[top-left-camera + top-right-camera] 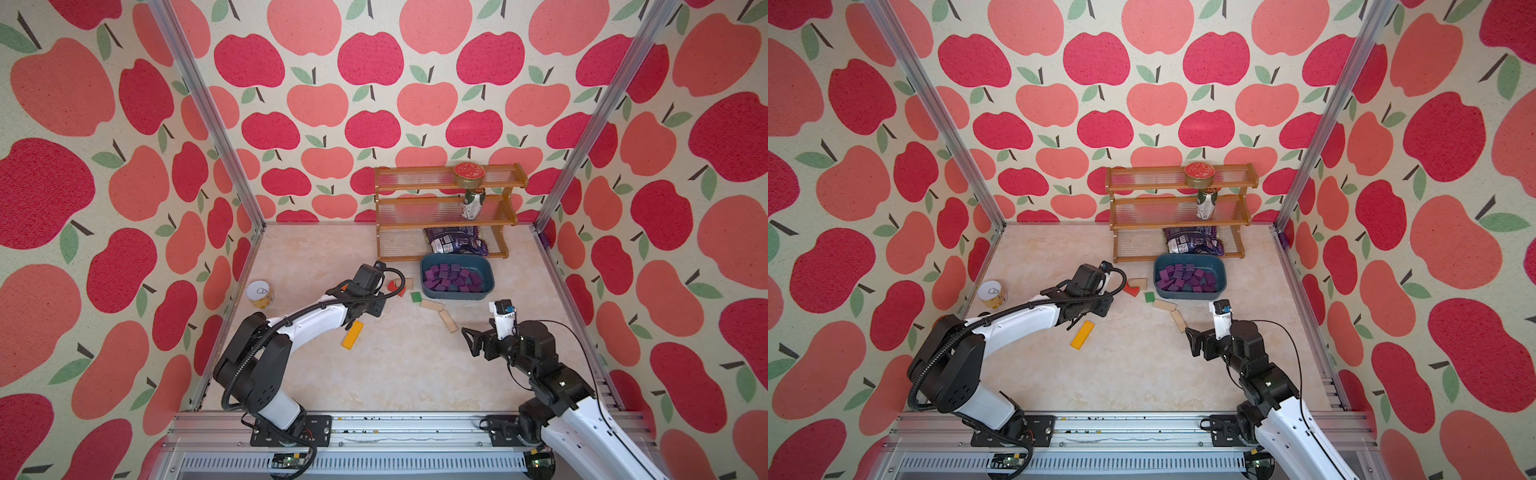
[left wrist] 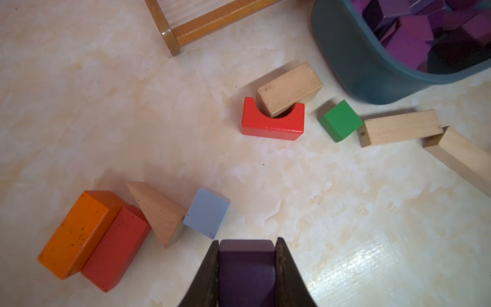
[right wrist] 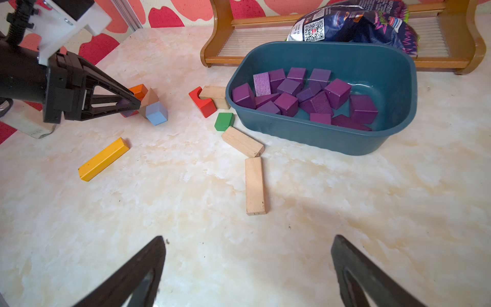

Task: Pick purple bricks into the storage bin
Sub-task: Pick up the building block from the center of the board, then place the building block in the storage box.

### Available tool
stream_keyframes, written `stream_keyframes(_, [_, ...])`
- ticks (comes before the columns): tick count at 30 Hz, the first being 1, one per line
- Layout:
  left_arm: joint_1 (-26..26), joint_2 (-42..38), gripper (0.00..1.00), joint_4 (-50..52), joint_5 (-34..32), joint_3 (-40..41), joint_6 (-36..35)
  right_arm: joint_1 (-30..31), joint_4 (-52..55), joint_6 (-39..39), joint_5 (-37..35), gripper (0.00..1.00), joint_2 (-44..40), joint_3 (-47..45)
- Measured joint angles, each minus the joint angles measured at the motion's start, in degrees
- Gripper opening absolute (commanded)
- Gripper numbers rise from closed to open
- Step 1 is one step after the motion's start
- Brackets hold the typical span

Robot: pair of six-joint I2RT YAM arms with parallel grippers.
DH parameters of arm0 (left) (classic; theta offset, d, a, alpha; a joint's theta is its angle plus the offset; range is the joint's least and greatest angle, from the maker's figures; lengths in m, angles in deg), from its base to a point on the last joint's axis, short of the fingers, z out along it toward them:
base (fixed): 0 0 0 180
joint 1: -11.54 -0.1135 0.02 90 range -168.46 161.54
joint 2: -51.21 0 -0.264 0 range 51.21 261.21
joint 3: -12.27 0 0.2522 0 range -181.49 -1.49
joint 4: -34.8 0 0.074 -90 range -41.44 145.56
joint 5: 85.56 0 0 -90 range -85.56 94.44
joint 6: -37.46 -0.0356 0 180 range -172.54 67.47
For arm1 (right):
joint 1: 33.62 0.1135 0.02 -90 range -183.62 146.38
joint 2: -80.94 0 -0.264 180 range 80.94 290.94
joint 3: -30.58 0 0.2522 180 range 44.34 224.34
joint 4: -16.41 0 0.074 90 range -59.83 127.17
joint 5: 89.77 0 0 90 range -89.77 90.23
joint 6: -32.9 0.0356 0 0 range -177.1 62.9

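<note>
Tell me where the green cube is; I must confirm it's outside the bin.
In both top views the green cube sits outside the storage bin's left front corner, between the red arch block and a tan plank.

Test booth from above: three walls (image 1: 374,83) papered w/ big red and pink apples, green leaves, cream ground. Bare metal posts (image 1: 206,112) run up the two back corners. The floor (image 1: 395,374) is a cream marbled sheet w/ pale orange veining and a few dark specks. Only furniture is a brown wooden rack (image 1: 415,225), three tiers w/ clear ribbed shelves, standing at the back wall, right of centre. Light is soft and even, shadows faint. A bright sheen (image 2: 372,265) lies on the floor in the left wrist view.
</note>
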Motion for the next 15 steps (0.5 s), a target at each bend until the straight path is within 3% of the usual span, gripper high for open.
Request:
stream_keyframes(8, [0.98,5.31,0.21,2.45,1.73,-9.70,-0.15,0.00,-0.07,0.57,-2.40,0.99,-9.11,-4.44])
stream_keyframes(15, [3.10,10.25,0.21,4.92,2.36,-16.20,-1.33,0.00,-0.52,1.09,-2.82,0.99,-10.97,-6.82])
